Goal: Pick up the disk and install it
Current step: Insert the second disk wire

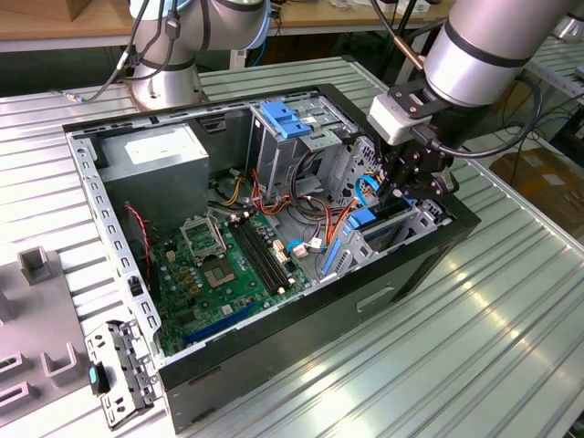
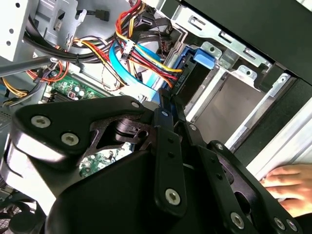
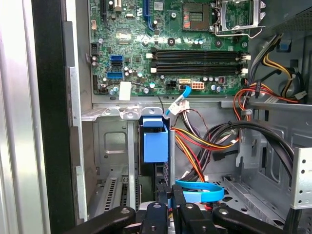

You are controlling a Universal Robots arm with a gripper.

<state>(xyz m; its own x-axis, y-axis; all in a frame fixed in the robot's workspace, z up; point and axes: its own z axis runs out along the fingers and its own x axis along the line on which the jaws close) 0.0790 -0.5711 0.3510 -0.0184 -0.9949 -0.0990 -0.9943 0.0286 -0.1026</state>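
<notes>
The gripper [image 1: 408, 187] is clamping narrowly on the disk [image 3: 155, 146], which is standing on edge in the drive bay [image 3: 109, 146] at the computer case's [image 1: 415, 265] front corner. The gripper body is hiding the disk's upper edge.

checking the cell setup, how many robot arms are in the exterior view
2. One arm reaches into the computer case at the exterior view's right; a second arm stands behind the case at the exterior view's left. Others may be hidden.
</notes>
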